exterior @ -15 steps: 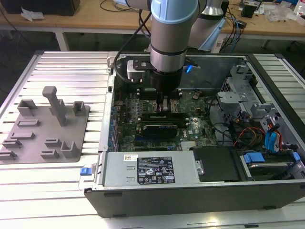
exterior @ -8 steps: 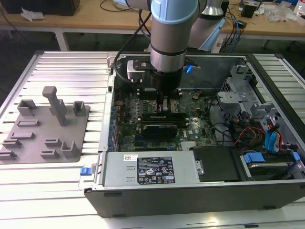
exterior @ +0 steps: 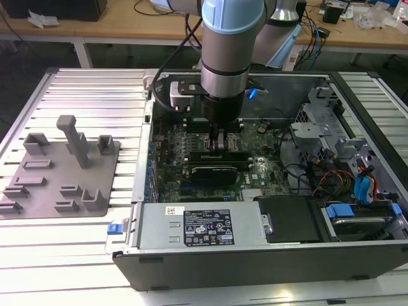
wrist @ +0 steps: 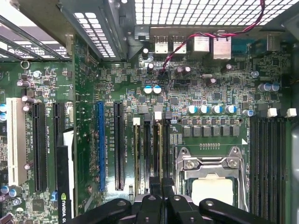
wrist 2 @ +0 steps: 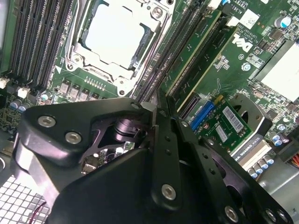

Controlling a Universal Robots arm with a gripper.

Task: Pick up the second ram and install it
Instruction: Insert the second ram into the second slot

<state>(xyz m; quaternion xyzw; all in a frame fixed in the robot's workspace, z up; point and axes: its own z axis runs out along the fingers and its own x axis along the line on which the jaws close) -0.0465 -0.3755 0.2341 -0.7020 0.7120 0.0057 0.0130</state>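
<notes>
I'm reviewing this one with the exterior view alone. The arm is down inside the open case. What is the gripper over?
Observer: In the first wrist view the gripper is over the narrow memory slots, right beside the processor socket.
Operator: Is any ram seated there?
Observer: Yes. The second wrist view shows two green ram sticks standing side by side in slots next to the socket.
Operator: Is the socket covered?
Observer: No. In the second wrist view the silver processor sits bare inside its metal frame.
</notes>
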